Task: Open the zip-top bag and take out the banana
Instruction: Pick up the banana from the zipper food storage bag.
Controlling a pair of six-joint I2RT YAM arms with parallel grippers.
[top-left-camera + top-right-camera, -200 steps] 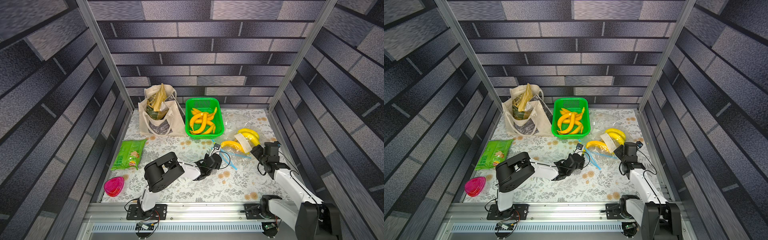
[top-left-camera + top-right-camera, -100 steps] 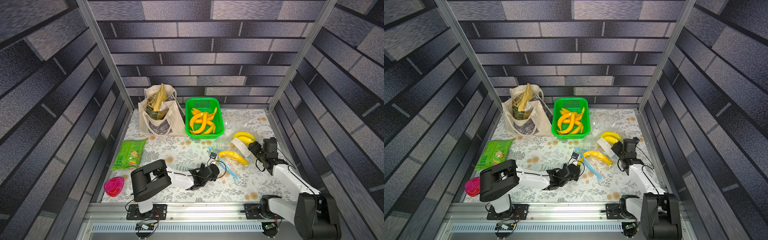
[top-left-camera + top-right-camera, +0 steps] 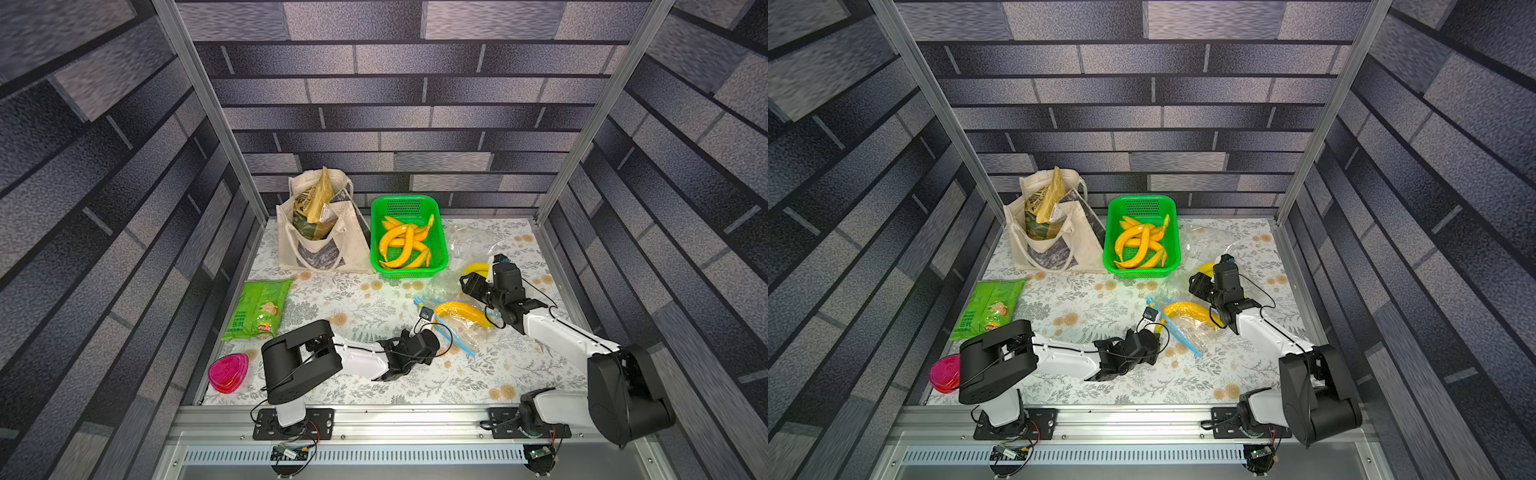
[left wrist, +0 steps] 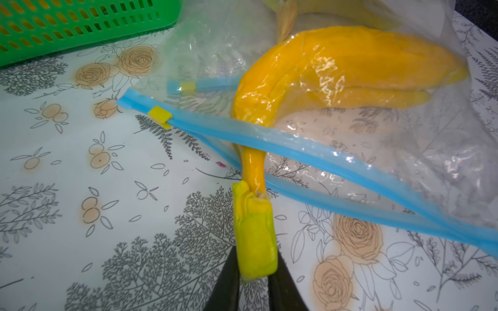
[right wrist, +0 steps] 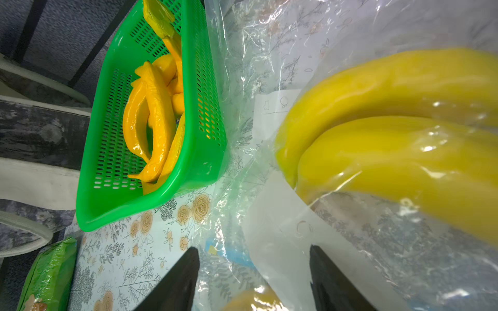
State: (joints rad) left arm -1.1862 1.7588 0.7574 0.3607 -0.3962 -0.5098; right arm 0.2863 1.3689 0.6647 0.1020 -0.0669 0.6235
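Note:
The banana (image 4: 336,70) is orange-yellow and lies in the clear zip-top bag (image 4: 404,150), whose blue zip strip (image 4: 310,150) gapes open. Its yellow-green stem (image 4: 256,237) pokes out through the mouth. My left gripper (image 4: 254,274) is shut on that stem. In both top views the banana (image 3: 461,311) (image 3: 1187,309) lies right of centre, with the left gripper (image 3: 432,328) (image 3: 1158,328) at its near end. My right gripper (image 5: 253,250) (image 3: 469,284) stands open over clear film just behind the bag.
A second clear bag holding yellow bananas (image 5: 390,134) (image 3: 476,268) lies under the right gripper. Behind stand a green basket (image 3: 440,232) with several bananas and a cloth tote (image 3: 320,245). A green snack packet (image 3: 257,309) and a pink container (image 3: 228,372) lie at the left.
The left gripper has drawn the banana and bag toward the table's front. The right gripper has moved left over the bags and its jaws have narrowed a little.

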